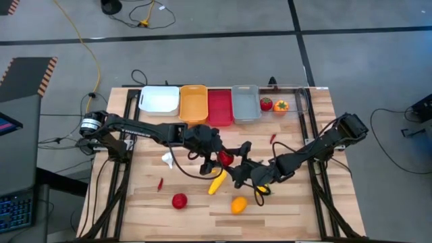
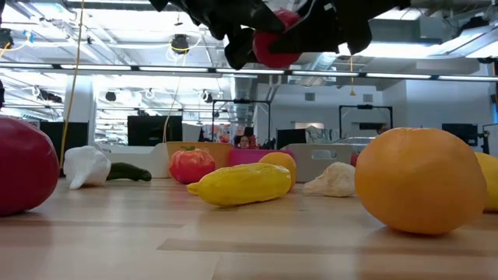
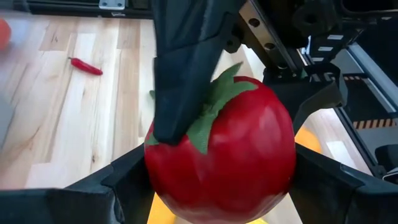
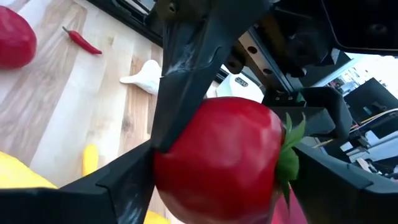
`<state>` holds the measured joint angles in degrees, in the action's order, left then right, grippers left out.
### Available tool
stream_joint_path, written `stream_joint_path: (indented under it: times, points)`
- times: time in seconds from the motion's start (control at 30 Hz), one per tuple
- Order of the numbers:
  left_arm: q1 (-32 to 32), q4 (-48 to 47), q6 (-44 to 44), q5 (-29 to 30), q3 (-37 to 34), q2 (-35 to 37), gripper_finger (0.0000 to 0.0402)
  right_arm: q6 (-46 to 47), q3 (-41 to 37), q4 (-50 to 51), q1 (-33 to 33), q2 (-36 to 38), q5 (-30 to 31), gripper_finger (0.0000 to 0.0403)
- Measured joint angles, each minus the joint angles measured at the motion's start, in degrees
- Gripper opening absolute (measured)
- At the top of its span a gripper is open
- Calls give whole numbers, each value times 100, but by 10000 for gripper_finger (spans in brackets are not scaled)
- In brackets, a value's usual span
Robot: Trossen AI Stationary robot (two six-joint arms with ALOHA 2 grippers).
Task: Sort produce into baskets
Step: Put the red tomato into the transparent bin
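1. Wooden table [image 1: 290, 202] top, five baskets lined along its far edge; only the clear basket [image 1: 291, 101] holds produce, a tomato and an orange pepper.
2. Mid-table, the left gripper [image 1: 221, 155] and right gripper [image 1: 237, 164] meet around one red tomato [image 3: 227, 152], lifted off the wood; fingers of both press its sides.
3. Most produce waits: yellow corn [image 1: 217, 181], an orange piece [image 1: 238, 204], another tomato [image 1: 179, 200], chillies, garlic [image 1: 167, 159].
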<state>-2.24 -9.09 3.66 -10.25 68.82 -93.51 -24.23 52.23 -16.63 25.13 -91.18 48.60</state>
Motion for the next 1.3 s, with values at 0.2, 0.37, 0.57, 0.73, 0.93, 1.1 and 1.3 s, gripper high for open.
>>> stream_joint_path:
  times: [0.2,0.37,0.57,0.73,0.93,1.1,1.3]
  points:
    - [0,-30,216,18,0,0,293,1,0,2,-11,0,-6,320]
    - [-4,-63,302,187,0,0,317,26,0,-3,-14,-2,-42,318]
    - [-7,-59,350,407,0,0,326,39,0,-6,-16,-2,-42,317]
    - [-7,-66,207,427,0,0,327,37,-2,-7,-16,-2,-42,317]
    - [-2,-265,352,453,15,2,327,247,-2,15,-20,-7,25,317]
    - [-2,-320,300,456,15,7,328,511,-2,88,-55,-11,57,317]
    - [0,-325,307,468,13,7,328,621,-2,130,-86,-9,59,317]
